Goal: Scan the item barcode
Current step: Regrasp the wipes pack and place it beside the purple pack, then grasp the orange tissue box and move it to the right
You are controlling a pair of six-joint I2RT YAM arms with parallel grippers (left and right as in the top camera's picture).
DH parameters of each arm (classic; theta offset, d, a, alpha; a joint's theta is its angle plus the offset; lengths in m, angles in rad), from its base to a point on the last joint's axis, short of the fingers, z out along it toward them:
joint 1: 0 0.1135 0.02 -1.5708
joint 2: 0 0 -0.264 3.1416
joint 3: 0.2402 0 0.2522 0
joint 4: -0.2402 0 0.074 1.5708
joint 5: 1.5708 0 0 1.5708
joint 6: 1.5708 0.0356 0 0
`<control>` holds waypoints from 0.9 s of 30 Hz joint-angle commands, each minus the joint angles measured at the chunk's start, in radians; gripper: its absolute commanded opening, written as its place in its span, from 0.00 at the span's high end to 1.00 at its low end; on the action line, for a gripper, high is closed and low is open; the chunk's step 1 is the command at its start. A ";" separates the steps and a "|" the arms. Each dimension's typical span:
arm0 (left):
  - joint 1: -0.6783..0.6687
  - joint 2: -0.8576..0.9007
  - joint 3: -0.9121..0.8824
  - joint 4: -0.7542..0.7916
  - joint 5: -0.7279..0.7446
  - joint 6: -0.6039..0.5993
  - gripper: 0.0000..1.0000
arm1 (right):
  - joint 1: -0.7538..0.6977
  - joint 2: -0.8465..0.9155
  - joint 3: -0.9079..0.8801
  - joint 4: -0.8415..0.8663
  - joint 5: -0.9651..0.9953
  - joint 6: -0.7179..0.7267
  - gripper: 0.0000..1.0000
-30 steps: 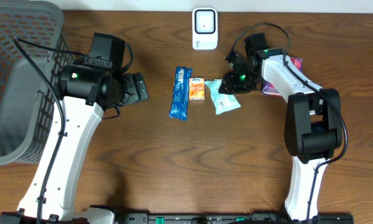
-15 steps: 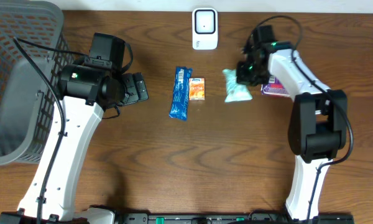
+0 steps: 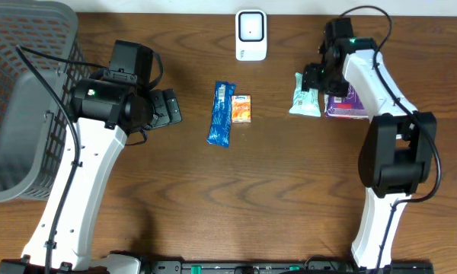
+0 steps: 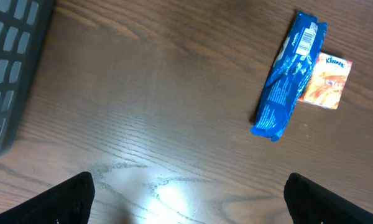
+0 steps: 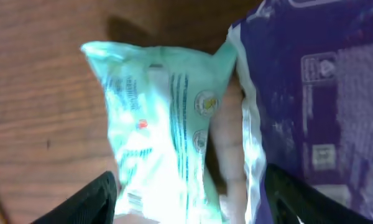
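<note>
table (image 3: 289,190): dark brown woodgrain
basket (image 3: 15,152): grey mesh
scanner (image 3: 250,34): white, dark-rimmed face
long wrapper (image 3: 222,114): blue, white barcode patch
small pack (image 3: 241,109): orange, kinda mottled
packet (image 3: 305,100): mint green, teal print
bag (image 3: 343,106): purple, pale edge

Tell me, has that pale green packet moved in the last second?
Yes. In the overhead view the pale green packet has shifted right, away from the orange packet, and now lies beside the purple pack.
</note>
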 commanded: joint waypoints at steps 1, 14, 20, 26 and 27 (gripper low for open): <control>0.004 -0.002 0.008 -0.004 -0.020 0.006 0.02 | 0.008 -0.003 0.174 -0.093 0.011 -0.002 0.28; 0.004 -0.002 0.008 -0.004 -0.020 0.006 0.02 | 0.114 0.000 0.231 -0.164 -0.313 -0.103 0.23; 0.004 -0.002 0.008 -0.004 -0.020 0.006 0.02 | 0.205 0.000 0.057 -0.011 -0.314 -0.027 0.25; 0.004 -0.002 0.008 -0.004 -0.020 0.006 0.02 | 0.314 0.000 -0.116 0.187 -0.384 0.033 0.32; 0.004 -0.002 0.008 -0.004 -0.020 0.006 0.02 | 0.325 0.000 -0.117 0.194 -0.380 0.033 0.32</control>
